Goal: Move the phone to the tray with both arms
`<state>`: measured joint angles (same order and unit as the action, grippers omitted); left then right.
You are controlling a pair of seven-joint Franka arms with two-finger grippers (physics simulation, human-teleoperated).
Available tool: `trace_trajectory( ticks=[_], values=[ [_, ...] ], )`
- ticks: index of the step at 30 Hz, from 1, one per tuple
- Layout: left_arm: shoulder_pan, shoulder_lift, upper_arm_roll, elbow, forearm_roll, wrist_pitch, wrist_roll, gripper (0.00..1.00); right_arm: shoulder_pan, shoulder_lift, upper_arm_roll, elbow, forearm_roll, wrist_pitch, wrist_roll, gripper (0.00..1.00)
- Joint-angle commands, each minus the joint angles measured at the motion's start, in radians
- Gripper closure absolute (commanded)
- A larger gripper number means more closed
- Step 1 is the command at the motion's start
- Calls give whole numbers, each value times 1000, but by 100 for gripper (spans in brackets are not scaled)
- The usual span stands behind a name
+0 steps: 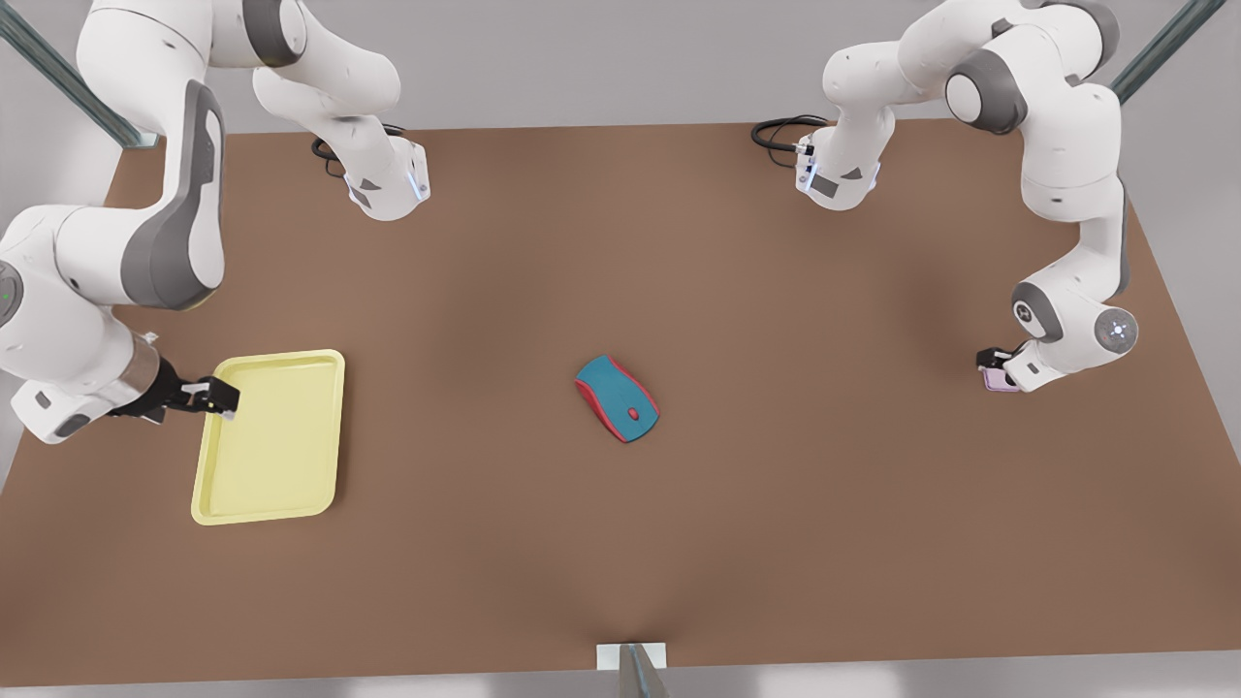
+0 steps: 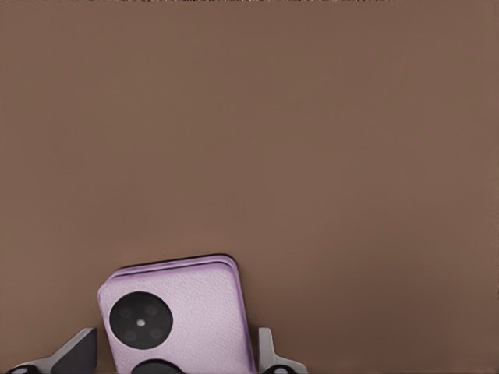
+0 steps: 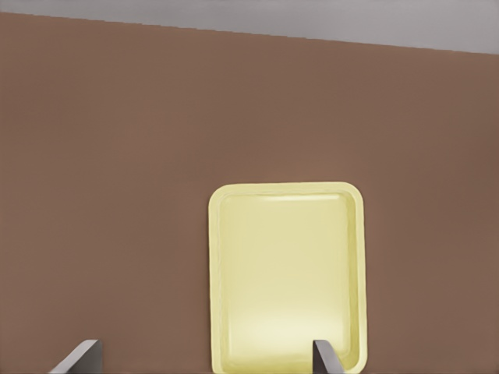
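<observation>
The pale pink-lilac phone [image 1: 1000, 381] lies flat at the front view's right, its dark round lens [image 2: 140, 320] facing up. My left gripper [image 1: 995, 366] is low over it, and both fingers [image 2: 269, 354] stand open beside its long edges, so it is not yet shut on the phone [image 2: 195, 312]. The phone rests on the table. The pale yellow tray [image 1: 271, 514] sits at the front view's left. My right gripper [image 1: 225, 399] hangs open over the tray's [image 3: 210, 273] outer rim with nothing between its fingers [image 3: 323, 354].
A teal-and-red computer mouse [image 1: 617, 397] lies in the middle of the brown table [image 1: 776, 543], between phone and tray. Both arm bases stand at the far edge with black cables. A small grey bracket [image 1: 631, 661] sits at the near edge.
</observation>
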<state>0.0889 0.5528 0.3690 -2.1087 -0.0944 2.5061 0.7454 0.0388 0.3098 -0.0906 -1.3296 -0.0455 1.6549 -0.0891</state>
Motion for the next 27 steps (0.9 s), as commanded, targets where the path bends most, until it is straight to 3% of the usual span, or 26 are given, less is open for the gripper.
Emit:
trace_trajectory(
  ticks=[1, 6, 12, 17, 27],
  values=[
    [0, -1, 1, 1, -36, -1, 212, 0, -5, -3, 0, 0, 6, -26, -40, 0],
    [0, -1, 1, 3, -41, -4, 209, 10, 10, -26, 5, -25, 12, 6, -50, 0],
    [0, -2, -1, 6, -73, -10, 203, 10, 3, -26, 5, -14, 13, 2, -50, 0],
    [0, -1, -5, 7, -74, -12, 180, 20, 12, -23, 6, -17, 6, 2, -41, 0],
    [0, -2, -15, 9, -74, -32, 100, 24, 15, -21, 8, -19, 4, 8, -35, 0]
  ],
)
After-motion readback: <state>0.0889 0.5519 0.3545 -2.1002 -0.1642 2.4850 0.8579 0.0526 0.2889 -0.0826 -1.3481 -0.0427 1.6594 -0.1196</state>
